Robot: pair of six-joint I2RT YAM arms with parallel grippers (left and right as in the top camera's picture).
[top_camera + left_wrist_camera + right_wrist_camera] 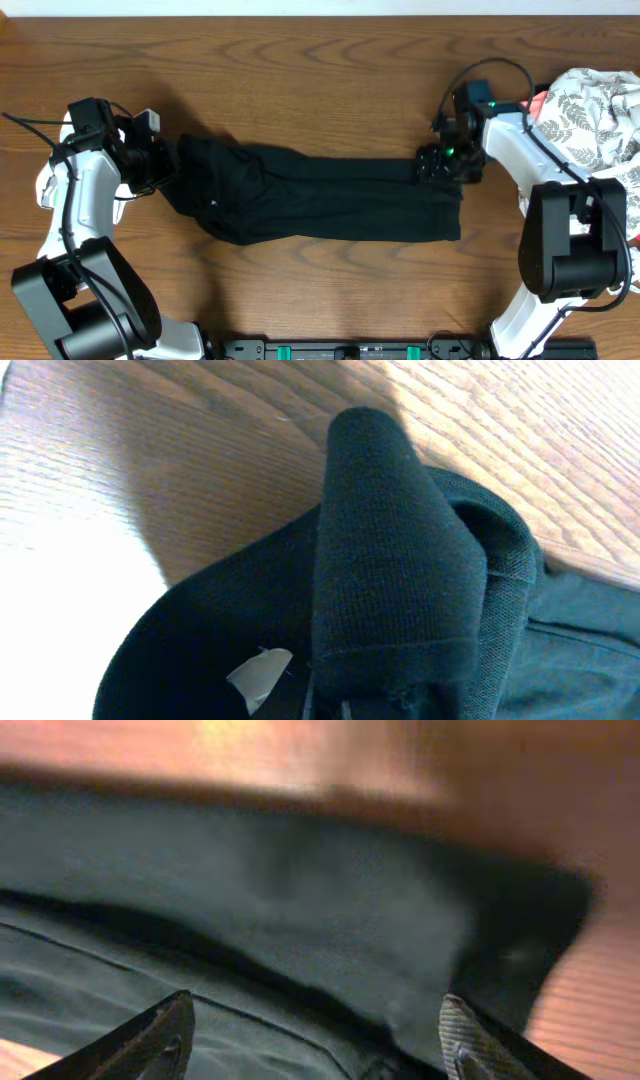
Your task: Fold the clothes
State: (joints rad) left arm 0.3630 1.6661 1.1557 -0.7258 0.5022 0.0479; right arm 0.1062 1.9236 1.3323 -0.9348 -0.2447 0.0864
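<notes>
Overhead view: one black garment (320, 195) lies stretched long across the desk (320, 60), running from the left tool (150, 160) to the right tool (443, 165), one end at each. Left tool is clamped shut. Its wrist view shows no fingers, only a ridge of black fabric bunched and rising toward the camera, so I read it as pinching that end of the garment. A white tag (260, 675) shows just below the ridge. Right tool is spread wide, fingers (470, 1045) far apart at the bottom of its wrist view, and it has nothing in it. The garment's end lies flat directly under and ahead of the fingertips. Contact with the cloth can't be told, as the frame is blurred. Out past the right tool, on its outer side, sits a heap of white patterned cloth (600, 110), not involved now. Progress, by my read: early to middle. The garment looks narrowed into a long band, maybe doubled lengthwise, though I can't confirm layers. No crosswise fold is done and it is nowhere near a compact square. Left to do: right tool takes hold of its end, the ends come together, the band gets folded down, then set aside. Whether the heap counts as more clothes to fold is unclear.
</notes>
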